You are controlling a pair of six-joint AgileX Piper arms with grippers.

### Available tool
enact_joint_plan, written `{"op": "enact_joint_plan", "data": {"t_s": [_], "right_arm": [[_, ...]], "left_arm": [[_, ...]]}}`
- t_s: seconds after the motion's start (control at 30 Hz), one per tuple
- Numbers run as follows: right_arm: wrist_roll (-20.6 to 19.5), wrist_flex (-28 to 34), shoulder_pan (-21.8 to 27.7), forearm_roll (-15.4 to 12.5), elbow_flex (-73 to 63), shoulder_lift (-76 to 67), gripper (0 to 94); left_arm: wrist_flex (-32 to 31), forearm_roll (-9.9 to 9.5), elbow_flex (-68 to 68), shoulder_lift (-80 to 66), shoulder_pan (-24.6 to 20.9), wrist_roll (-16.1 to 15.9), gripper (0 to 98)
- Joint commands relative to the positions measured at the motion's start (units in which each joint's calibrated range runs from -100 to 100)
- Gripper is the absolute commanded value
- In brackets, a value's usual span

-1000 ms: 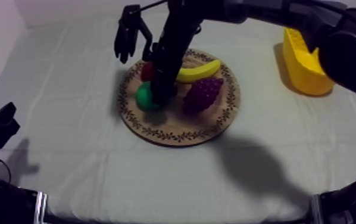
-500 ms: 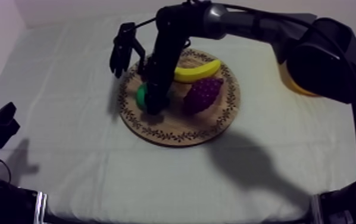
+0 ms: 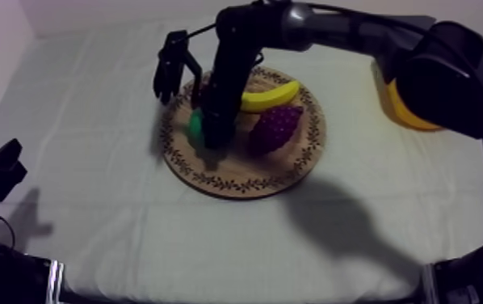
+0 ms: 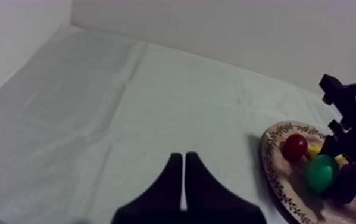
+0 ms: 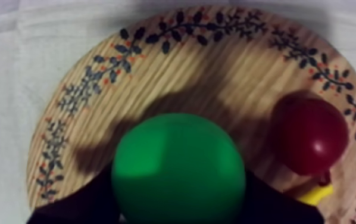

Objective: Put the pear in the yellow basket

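**Pear gripped, transfer to basket not yet made**

- Right gripper (image 3: 210,137) is clamped on the pear (image 5: 177,167): one black finger is pressed against each flank of the green body.
- Pear is located over the left part of the wooden board (image 3: 237,184), beside the small red fruit (image 5: 310,134). Whether its underside touches the wood cannot be told.
- Left gripper (image 4: 183,156) is parked low at its own side of the table, fingers pressed together on nothing, well apart from the board.
- Yellow basket (image 3: 398,113) is seen at the far right of the table, partly hidden by the right arm, well apart from the board. Nothing can be made out inside it.

Progress (judged, not measured):
- Done: approach and grasp.
- Left: lift clear of the board, carry across to the basket, release inside it.
- Roughly the first third is considered complete.
- Lift path is to be watched: red fruit and banana (image 3: 270,95) sit close to the gripped pear.

Count:
- wooden board: 1
- yellow basket: 1
- pear: 1
- banana: 1
- bunch of grapes (image 3: 275,127): 1
- small red fruit: 1
- fruit total: 4, all at the board
- grippers: 2
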Motion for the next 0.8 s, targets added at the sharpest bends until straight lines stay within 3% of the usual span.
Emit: {"op": "enact_joint_plan", "data": {"t_s": [0.0,0.33,0.77], "right_arm": [[0.1,0.6,0.3,-0.1,2.3,-3.4,25.3],[-0.3,6.3,5.9,-1.0,11.6,-27.4,23.3],[-3.5,10.4,22.6,-1.6,9.4,-44.3,22.7]], "left_arm": [[0.0,0.02,0.0,0.0,0.0,0.0,0.1],[0.0,0.02,0.0,0.0,0.0,0.0,0.1],[0.0,0.02,0.0,0.0,0.0,0.0,0.1]]}}
